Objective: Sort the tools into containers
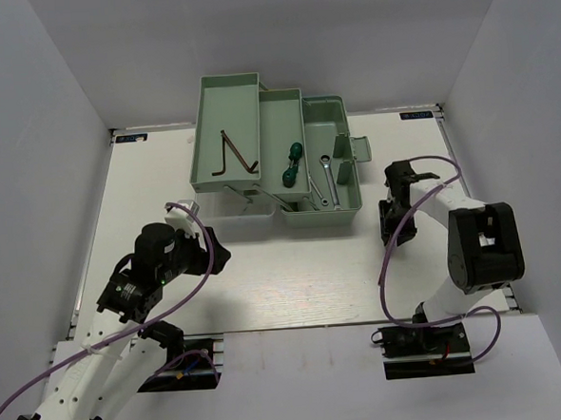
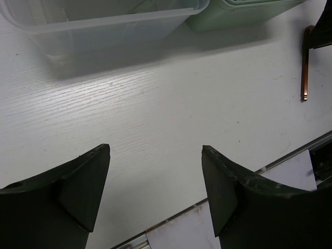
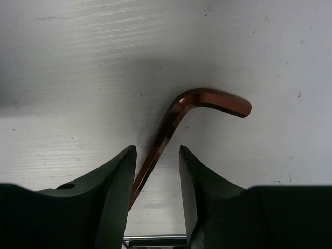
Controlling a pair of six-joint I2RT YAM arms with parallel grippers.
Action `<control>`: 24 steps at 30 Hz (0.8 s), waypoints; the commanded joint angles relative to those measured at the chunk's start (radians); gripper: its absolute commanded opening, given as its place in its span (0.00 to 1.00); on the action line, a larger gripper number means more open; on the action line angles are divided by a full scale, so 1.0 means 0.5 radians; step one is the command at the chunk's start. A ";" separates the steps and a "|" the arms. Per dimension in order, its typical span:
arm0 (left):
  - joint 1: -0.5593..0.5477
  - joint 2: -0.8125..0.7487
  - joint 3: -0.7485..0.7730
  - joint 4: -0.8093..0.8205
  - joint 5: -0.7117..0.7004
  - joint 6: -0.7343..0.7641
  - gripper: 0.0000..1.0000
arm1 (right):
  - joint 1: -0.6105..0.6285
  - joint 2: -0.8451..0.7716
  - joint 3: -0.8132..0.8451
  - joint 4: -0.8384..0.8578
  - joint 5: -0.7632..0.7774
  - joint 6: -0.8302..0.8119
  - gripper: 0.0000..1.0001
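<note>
Mint-green toolbox (image 1: 329, 217), reddish-brown hex key (image 3: 166, 129), green-handled screwdrivers (image 1: 295, 153), white wood-grain table (image 1: 295, 285)

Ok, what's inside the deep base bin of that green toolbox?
Slim silver wrenches lie in the base bin. The middle tray overhangs the bin's left part, so whatever sits beneath it is hidden.

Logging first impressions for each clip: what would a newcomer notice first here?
The open mint-green toolbox at the far centre of the table stands out, with hex keys, green screwdrivers and wrenches lying in separate sections. To its right, the right gripper straddles a loose hex key lying on the table, not closed on it. The left gripper hangs open above the table.
</note>
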 commanded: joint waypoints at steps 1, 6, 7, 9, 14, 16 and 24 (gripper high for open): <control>0.013 -0.022 -0.020 0.051 -0.002 0.001 0.81 | -0.008 0.051 -0.010 0.037 -0.006 0.031 0.44; 0.013 -0.022 -0.020 0.051 -0.002 0.001 0.81 | -0.002 0.066 -0.108 0.110 0.016 0.050 0.40; 0.013 -0.022 -0.020 0.051 -0.002 0.001 0.81 | -0.005 0.070 -0.120 0.113 0.007 0.053 0.39; 0.013 -0.022 -0.020 0.051 -0.002 0.001 0.81 | -0.002 0.076 -0.157 0.138 -0.005 0.062 0.39; 0.013 -0.022 -0.020 0.051 -0.002 0.001 0.81 | -0.002 0.088 -0.182 0.175 -0.036 0.080 0.22; 0.013 -0.022 -0.020 0.051 -0.002 0.001 0.81 | -0.008 0.091 -0.179 0.187 -0.054 0.081 0.14; 0.013 -0.022 -0.020 0.051 -0.002 0.001 0.81 | -0.051 -0.013 -0.142 0.209 -0.110 0.081 0.00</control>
